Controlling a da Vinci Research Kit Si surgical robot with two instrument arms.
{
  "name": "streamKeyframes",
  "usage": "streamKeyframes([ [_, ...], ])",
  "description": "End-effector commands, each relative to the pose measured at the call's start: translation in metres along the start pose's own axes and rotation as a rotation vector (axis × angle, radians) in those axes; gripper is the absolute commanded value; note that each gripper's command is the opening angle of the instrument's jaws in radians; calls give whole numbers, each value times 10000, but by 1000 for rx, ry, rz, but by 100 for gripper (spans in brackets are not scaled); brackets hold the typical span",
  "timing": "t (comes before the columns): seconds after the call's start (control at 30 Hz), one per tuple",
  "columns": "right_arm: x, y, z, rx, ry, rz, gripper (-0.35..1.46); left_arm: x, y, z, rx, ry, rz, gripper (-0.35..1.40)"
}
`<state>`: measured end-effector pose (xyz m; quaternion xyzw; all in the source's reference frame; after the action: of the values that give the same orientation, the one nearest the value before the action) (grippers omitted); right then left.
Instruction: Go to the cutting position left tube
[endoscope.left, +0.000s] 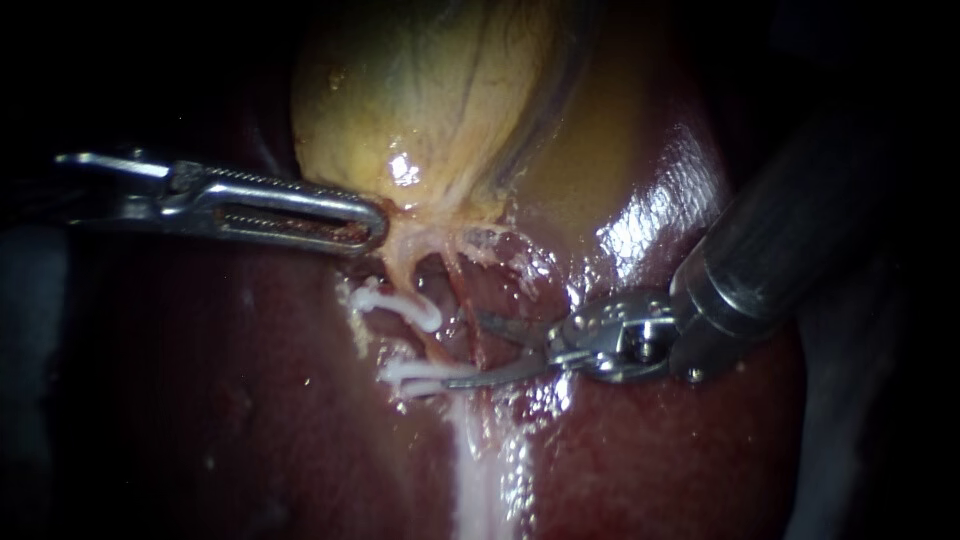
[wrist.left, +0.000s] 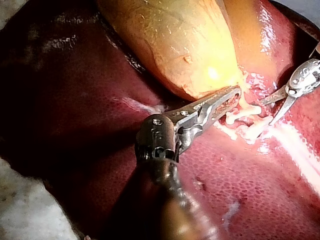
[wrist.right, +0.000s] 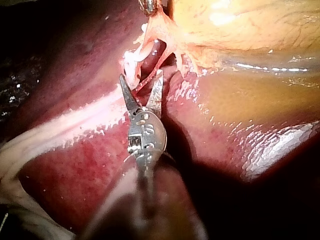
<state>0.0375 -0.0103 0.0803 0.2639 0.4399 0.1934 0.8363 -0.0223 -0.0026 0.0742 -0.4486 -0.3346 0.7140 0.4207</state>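
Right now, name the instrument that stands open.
My right instrument: its two thin blades are spread, a gap between them, gripping nothing. My left instrument is clamped on the lower end of the gallbladder.

The gallbladder (endoscope.left: 420, 90) tissue clamped in the left instrument's (endoscope.left: 375, 225) jaws lay hidden between them; ahead of the right instrument (wrist.right: 141, 75), its wrist view's edge cut the left instrument off.

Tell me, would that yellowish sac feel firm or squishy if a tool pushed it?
Probably squishy: the gallbladder looks like a rounded, thin-walled sac with fine vessels showing through, so it would likely dent rather than resist. Its wet sheen suggests it is slippery. Its narrow lower end looks thin and might tear easily.
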Motion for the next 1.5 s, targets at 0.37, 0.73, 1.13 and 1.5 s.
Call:
streamKeyframes([
  [0.37,1,-2,0,1,0,-1,143,0,2,-1,0,0,0,-35],
  [0.73,0,-6,-7,8,-1,-2,143,0,2,-1,-1,0,0,-35],
  [1.13,-3,-9,-19,15,-1,-4,143,0,3,-2,-1,0,0,-35],
  [1.5,10,-25,-26,21,-1,-1,143,0,3,-2,-1,0,0,-35],
])
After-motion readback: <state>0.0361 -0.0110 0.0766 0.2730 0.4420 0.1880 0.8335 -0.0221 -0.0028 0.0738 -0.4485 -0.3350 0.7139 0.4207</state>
